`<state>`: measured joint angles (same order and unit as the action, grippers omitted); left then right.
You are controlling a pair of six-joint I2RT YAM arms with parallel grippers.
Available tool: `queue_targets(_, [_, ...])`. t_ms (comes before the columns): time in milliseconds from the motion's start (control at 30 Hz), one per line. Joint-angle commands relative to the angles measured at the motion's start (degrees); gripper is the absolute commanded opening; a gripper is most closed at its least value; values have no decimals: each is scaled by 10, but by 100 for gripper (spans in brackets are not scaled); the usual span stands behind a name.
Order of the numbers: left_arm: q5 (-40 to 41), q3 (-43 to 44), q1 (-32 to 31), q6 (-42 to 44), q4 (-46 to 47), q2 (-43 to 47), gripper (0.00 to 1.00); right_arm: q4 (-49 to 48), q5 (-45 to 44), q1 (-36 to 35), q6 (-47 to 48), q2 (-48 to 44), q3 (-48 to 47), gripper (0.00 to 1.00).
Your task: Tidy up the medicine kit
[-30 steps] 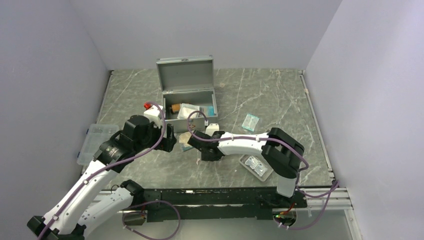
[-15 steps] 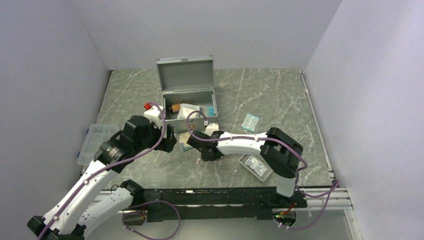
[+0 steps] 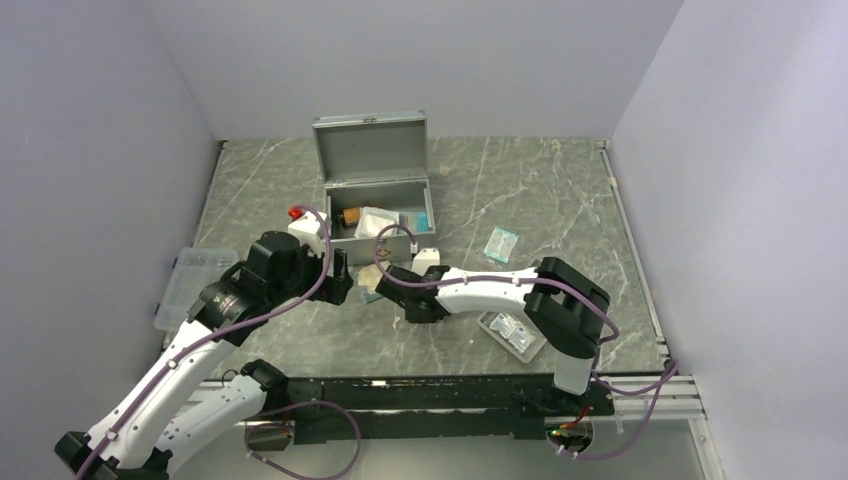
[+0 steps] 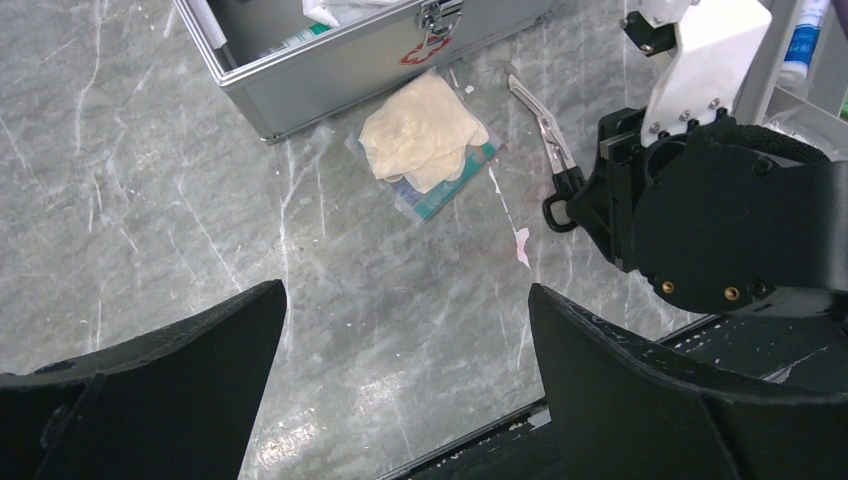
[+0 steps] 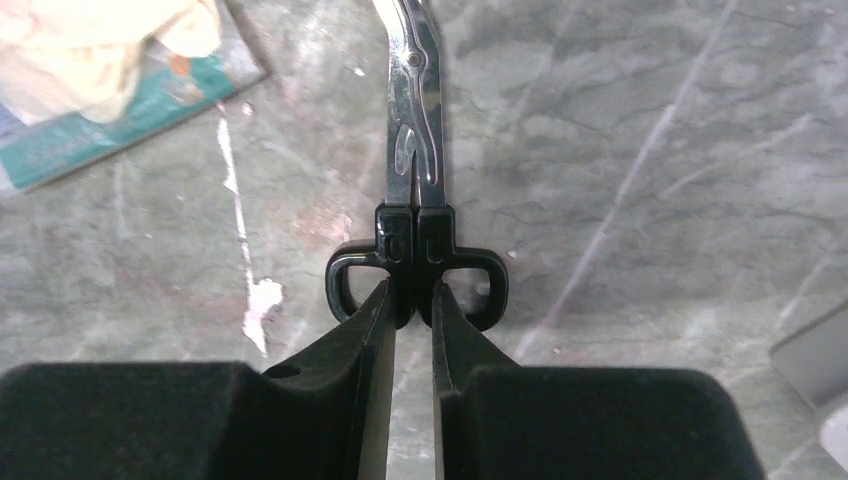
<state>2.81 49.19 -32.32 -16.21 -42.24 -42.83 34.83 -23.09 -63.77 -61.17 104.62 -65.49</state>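
Left gripper (image 4: 405, 295): jaws stood wide apart and empty above the marble table (image 4: 130, 200), a packet of cream gloves (image 4: 425, 140) at its 12 o'clock. Medicine kit (image 3: 370, 150): lid raised, sat just beyond that packet at 12 o'clock. Right gripper (image 5: 412, 295): jaws pinched the black handle of bandage scissors (image 5: 415, 150), blades pointing to 12 o'clock.

The medicine kit (image 4: 330, 75) (left wrist view) runs off the top edge.
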Motion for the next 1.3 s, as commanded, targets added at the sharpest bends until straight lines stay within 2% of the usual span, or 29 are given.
queue_targets(0, [-5, 2, 3, -2, 21, 6, 99, 44, -45, -15, -6, -47, 17, 0])
queue_targets(633, [-9, 4, 4, -13, 23, -14, 99, -21, -80, -36, 71, -261, 127, 0])
queue_targets(800, [-6, 5, 3, -15, 22, -20, 99, -11, -97, -36, 82, -267, 125, 0])
queue_targets(1000, [-7, 4, 3, -14, 22, -22, 99, -3, -92, -32, 50, -212, 110, 51])
queue_targets(1133, [-9, 4, 4, -12, 22, -21, 99, -22, -70, -23, 34, -173, 107, 58])
queue_targets(1267, [-9, 3, 3, -11, 21, -17, 99, -26, -64, -18, 29, -131, 87, 58])
